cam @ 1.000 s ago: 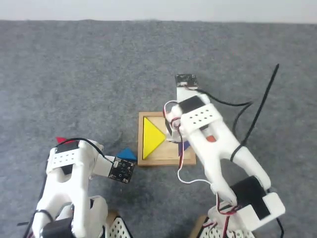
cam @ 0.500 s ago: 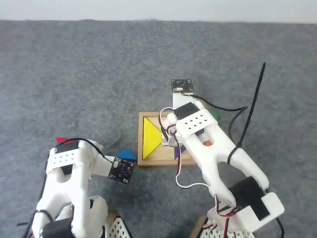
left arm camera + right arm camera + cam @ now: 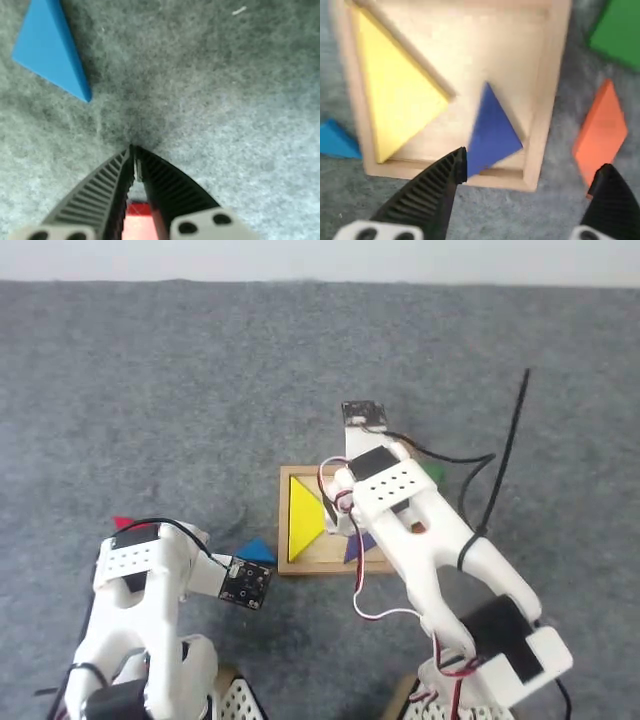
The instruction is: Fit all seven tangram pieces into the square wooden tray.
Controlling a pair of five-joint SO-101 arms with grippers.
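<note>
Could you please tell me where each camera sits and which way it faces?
High view: fixed above the table, looking down on the wooden tray, the left arm and right arm.
Left wrist view: on the left wrist, facing the table and a light blue triangle; the shut left gripper shows.
Right wrist view: on the right wrist, facing down into the tray at the yellow triangle and dark blue triangle; the open right gripper shows.
Shared: high and right wrist views both show tray and yellow triangle.
</note>
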